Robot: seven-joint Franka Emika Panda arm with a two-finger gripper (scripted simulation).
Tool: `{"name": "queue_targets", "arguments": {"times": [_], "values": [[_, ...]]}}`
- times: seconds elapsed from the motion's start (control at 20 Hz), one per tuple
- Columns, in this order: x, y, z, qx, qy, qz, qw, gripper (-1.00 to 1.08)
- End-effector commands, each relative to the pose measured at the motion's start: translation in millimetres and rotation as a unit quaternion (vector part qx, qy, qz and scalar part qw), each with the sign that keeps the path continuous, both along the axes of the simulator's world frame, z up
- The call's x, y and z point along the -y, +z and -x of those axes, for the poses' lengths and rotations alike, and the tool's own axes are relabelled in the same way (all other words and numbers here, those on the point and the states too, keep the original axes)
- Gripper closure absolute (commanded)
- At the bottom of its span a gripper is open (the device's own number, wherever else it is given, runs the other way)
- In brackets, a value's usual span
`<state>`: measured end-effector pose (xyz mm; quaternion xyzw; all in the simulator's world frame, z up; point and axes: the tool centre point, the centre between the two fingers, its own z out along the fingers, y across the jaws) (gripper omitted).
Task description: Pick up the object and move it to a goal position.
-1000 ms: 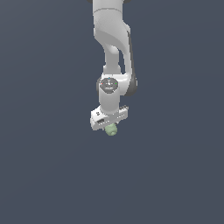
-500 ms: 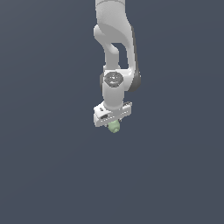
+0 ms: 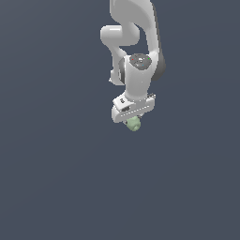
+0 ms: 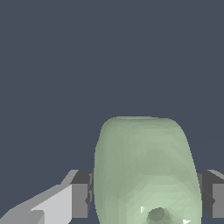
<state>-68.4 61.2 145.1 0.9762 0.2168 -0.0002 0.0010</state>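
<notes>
Nearest the wrist camera, the object (image 4: 144,170) fills the gap between the two dark fingertip pads (image 4: 81,199), which press on its opposite flanks. The pincer (image 3: 133,123) is clenched on it, holding it just under the white hand, seemingly clear of the table (image 3: 56,187). It looks light, matte and rounded, so likely prone to rolling; the mid-body grip across its widest part seems right.

The object (image 3: 134,123) sits between the fingers of the gripper (image 3: 133,123), beneath the arm (image 3: 136,42).
</notes>
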Motion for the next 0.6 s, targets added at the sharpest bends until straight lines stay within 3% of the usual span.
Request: {"name": "queue_targets", "arguments": {"times": [0.0,0.55], "values": [[-19,23,9,0.000,0.000,0.000,1.0000,1.08],[-93,110,41,0.000,0.001,0.000,1.0000,1.08]]}}
